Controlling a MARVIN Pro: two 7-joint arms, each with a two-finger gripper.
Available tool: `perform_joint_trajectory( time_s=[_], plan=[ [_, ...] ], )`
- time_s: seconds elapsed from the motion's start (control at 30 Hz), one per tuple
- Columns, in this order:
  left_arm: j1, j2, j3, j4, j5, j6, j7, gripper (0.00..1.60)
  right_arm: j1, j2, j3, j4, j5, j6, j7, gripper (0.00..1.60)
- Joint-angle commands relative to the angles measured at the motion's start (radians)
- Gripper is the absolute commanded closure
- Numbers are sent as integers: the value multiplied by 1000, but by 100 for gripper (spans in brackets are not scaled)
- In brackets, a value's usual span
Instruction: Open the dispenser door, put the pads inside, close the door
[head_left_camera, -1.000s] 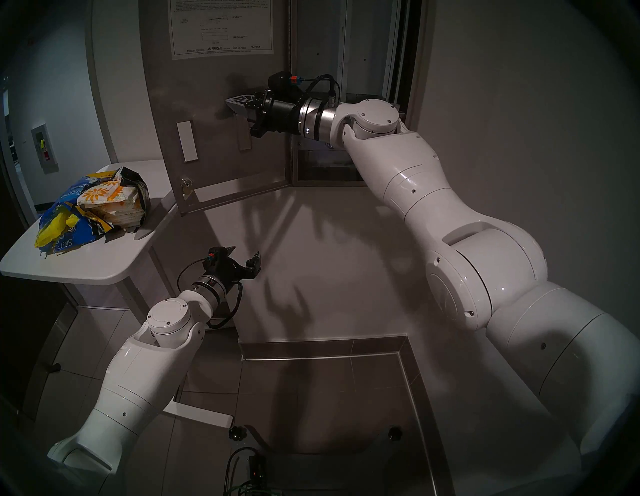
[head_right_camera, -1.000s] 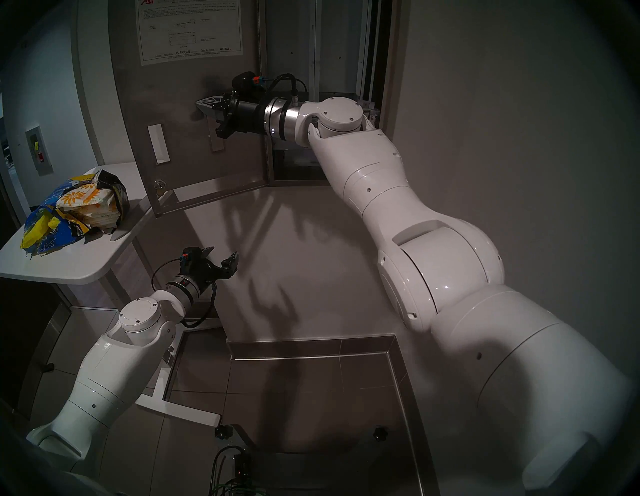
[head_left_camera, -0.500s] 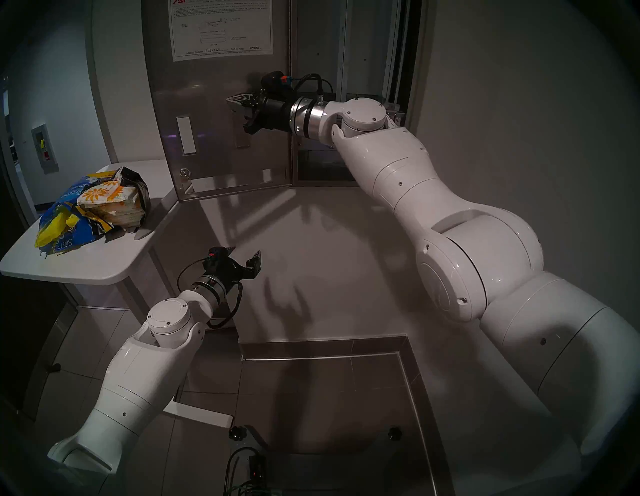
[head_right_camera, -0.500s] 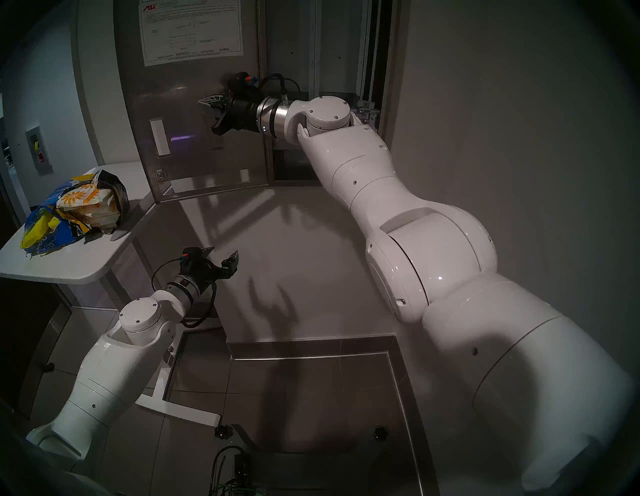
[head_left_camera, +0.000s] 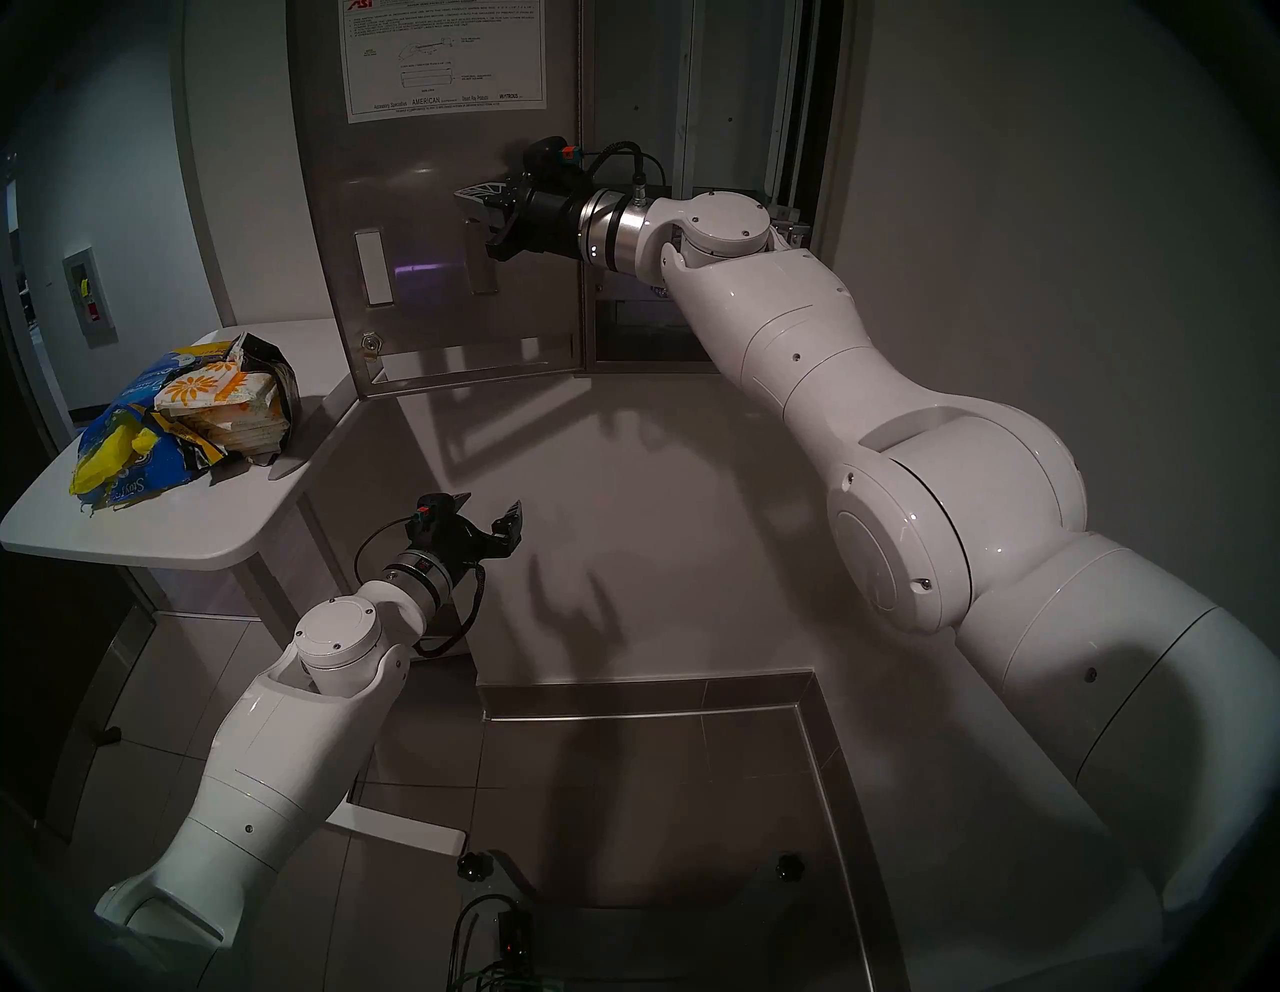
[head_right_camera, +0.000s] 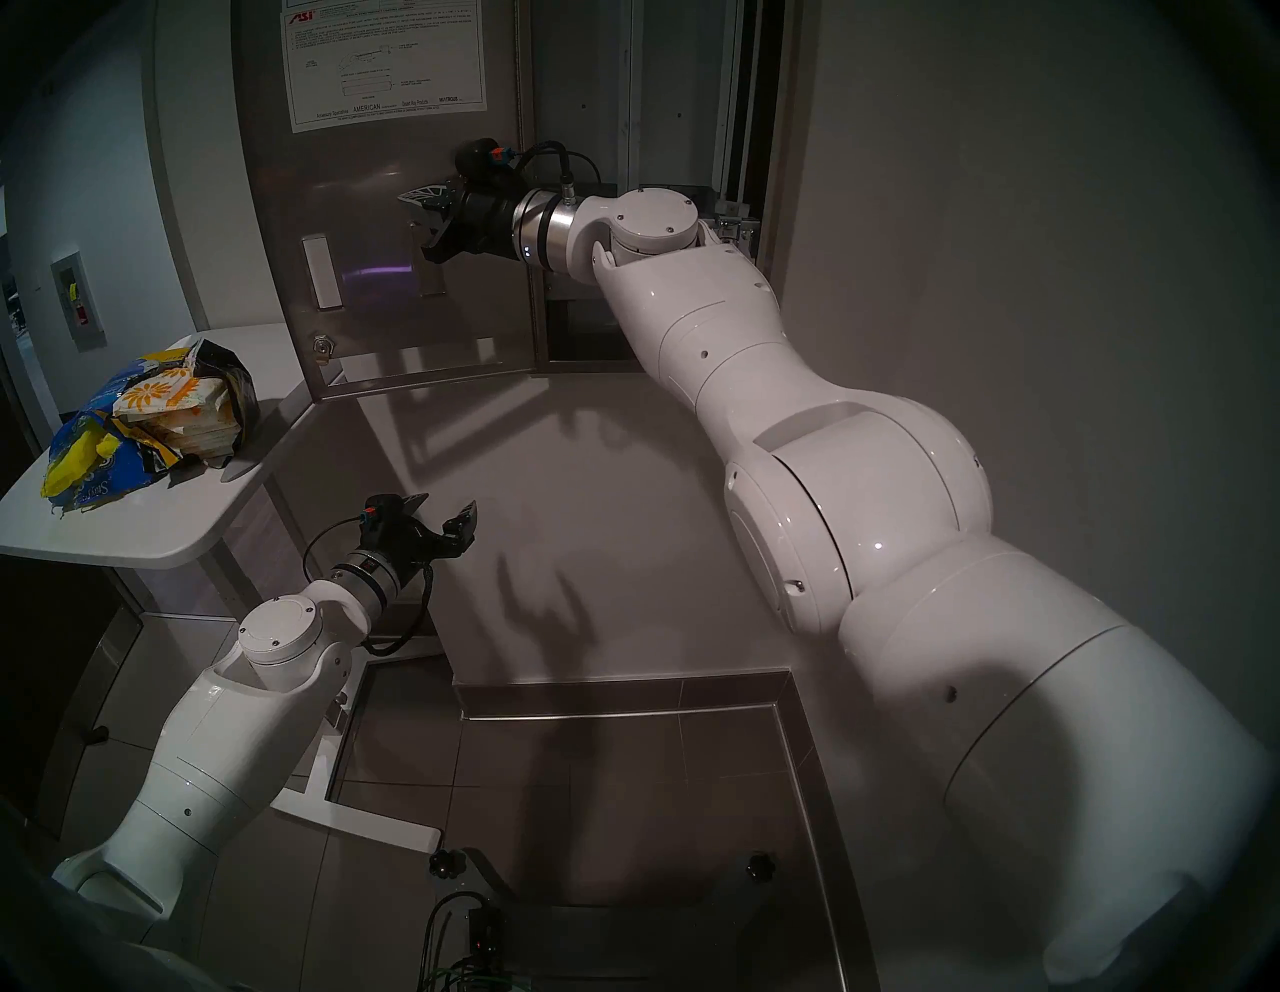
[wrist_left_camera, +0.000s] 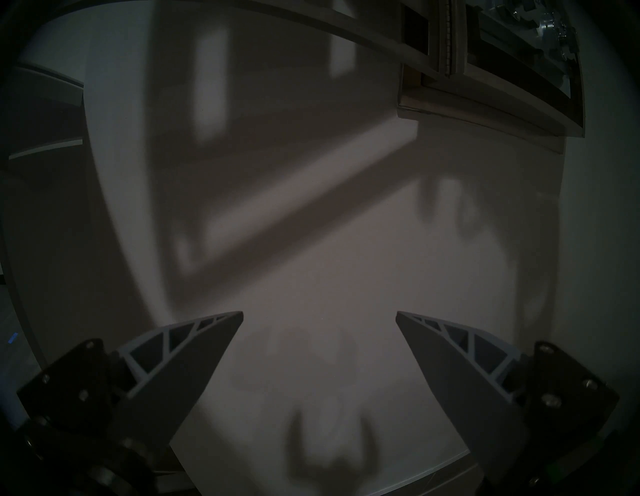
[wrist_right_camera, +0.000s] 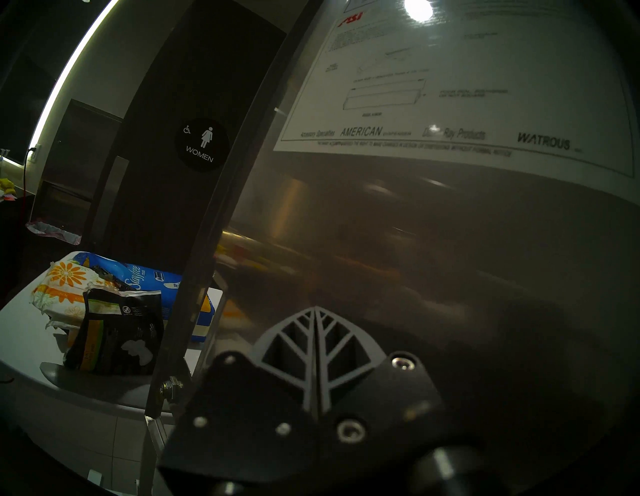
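The dispenser door (head_left_camera: 443, 228) stands swung wide to the left of the dispenser (head_left_camera: 699, 173), its back face and white instruction sheet (head_left_camera: 443, 59) turned toward the robot. That leaves the cabinet's vertical chutes exposed for loading, so the opening step looks done or nearly so.

The right pincer (head_left_camera: 465, 201) sits against the door's back face, just below the instruction sheet and beside 1 of the 2 lever slots (head_left_camera: 483, 260). Its 2 fingers are pressed fully together and hold nothing; in the right wrist view the closed tips (wrist_right_camera: 316, 332) meet as a single wedge close to the steel. A closed pincer makes a firm pushing point, which fits nudging the panel outward rather than gripping it. Actual contact cannot be confirmed.

The left pincer (head_left_camera: 488, 512) waits below the door, spread wide and empty, pointed at the bare wall, probably ready to fetch.

The pads (head_left_camera: 221, 409), white with orange flowers, lie stacked in a torn blue-and-yellow bag (head_left_camera: 128, 450) on the tabletop (head_left_camera: 152, 533), left of the door and below its lock (head_left_camera: 372, 344). None has yet gone inside.
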Motion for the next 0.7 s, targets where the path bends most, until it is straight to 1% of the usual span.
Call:
perform_joint_trajectory(
  time_s=[0.0,0.07,0.1,0.2,0.3,0.33,0.4,0.43,0.47,0.5,0.6,0.63,0.67],
  plan=[
    [-29,-2,-8,-30,2,-15,0,0,-38,33,54,-107,58,44,26,160],
    [-29,-2,-8,-30,2,-14,0,0,-62,36,66,-137,69,60,25,160],
    [-29,-2,-8,-30,2,-14,0,0,-89,40,76,-174,77,78,19,160],
    [-29,-2,-8,-30,1,-14,0,0,-107,39,88,-191,82,85,9,160],
    [-29,-2,-8,-29,1,-13,0,0,-133,43,93,-234,78,91,-8,160],
    [-29,-2,-8,-29,1,-13,0,0,-133,43,92,-233,73,81,-14,160],
    [-29,-2,-8,-29,1,-13,0,0,-156,43,96,-272,71,88,-35,160],
    [-29,-2,-8,-29,1,-13,0,0,-153,38,97,-261,71,82,-38,160],
    [-29,-2,-8,-29,1,-13,0,0,-168,40,96,-292,65,87,-52,160],
    [-29,-2,-8,-29,1,-13,0,0,-169,37,96,-291,63,85,-59,160],
    [-29,-2,-8,-29,1,-13,0,0,-198,32,94,-344,55,98,-98,160],
    [-29,-2,-8,-29,1,-13,0,0,-192,25,94,-330,55,94,-104,160],
    [-29,-2,-8,-29,1,-13,0,0,-201,23,93,-345,52,98,-115,160]
  ],
)
